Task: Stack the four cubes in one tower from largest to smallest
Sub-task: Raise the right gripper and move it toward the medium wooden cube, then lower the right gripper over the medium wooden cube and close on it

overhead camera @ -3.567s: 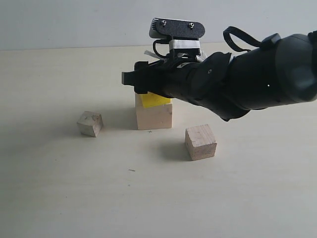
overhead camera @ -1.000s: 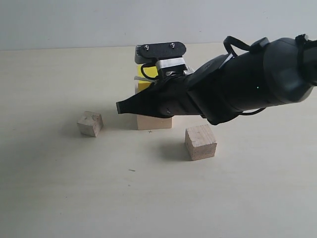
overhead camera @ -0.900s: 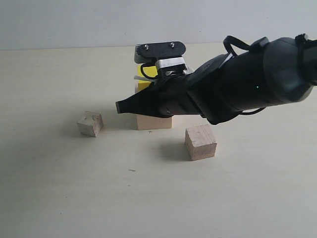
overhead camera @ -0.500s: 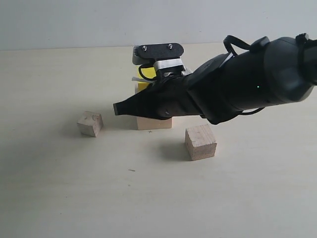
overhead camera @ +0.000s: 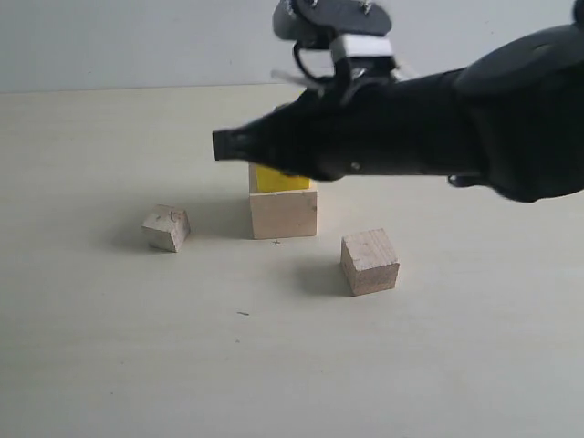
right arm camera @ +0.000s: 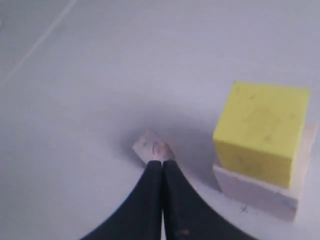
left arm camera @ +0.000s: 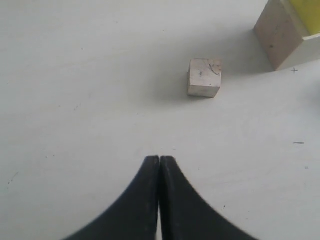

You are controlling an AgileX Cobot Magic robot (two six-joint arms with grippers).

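Exterior view: I see the bright yellow medium cube sitting on the large pale wooden cube, mid-table.
Brownish wooden cube: alone on the pale tabletop, near the stack's front right.
Smallest pale wooden cube: alone, left of the stack, apart from it.
Right gripper: my black jaws pressed together, empty, hanging higher than the stack, tip pointing left.
Left gripper: jaws together, empty, over the tabletop near the smallest cube.

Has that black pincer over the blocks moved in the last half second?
Yes. The right pincer has risen: its tip was level with the large pale cube, and is now higher than the yellow cube.
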